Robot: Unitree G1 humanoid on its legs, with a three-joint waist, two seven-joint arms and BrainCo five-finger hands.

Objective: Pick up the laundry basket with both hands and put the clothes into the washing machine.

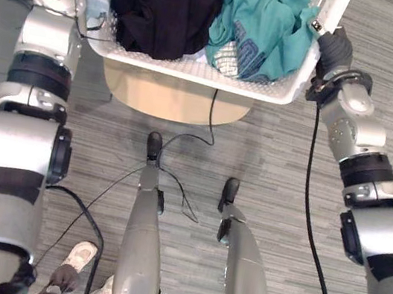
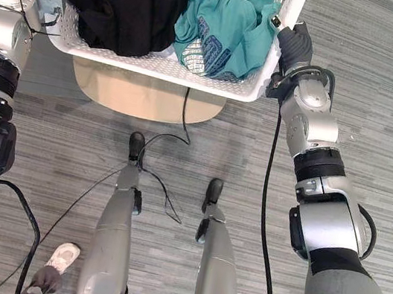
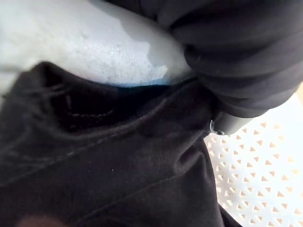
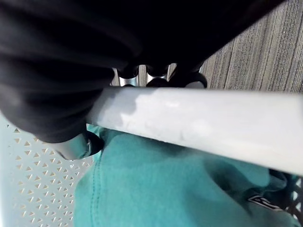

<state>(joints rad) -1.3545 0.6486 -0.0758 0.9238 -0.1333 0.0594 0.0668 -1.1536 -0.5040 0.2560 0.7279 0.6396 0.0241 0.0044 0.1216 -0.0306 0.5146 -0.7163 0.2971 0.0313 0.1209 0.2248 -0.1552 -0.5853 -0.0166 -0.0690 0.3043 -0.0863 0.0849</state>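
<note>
While over beige tbl [image 1: 174, 99], basket [image 1: 194, 72]; grey flr [image 1: 390, 74]

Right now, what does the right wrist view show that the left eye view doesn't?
Right wrist view: the right hand, fingers curled over the laundry basket rim, close up. Left eye view: black garment, beige table below the basket, a person's shoe. Both: the basket, teal garment, grey floor.
</note>
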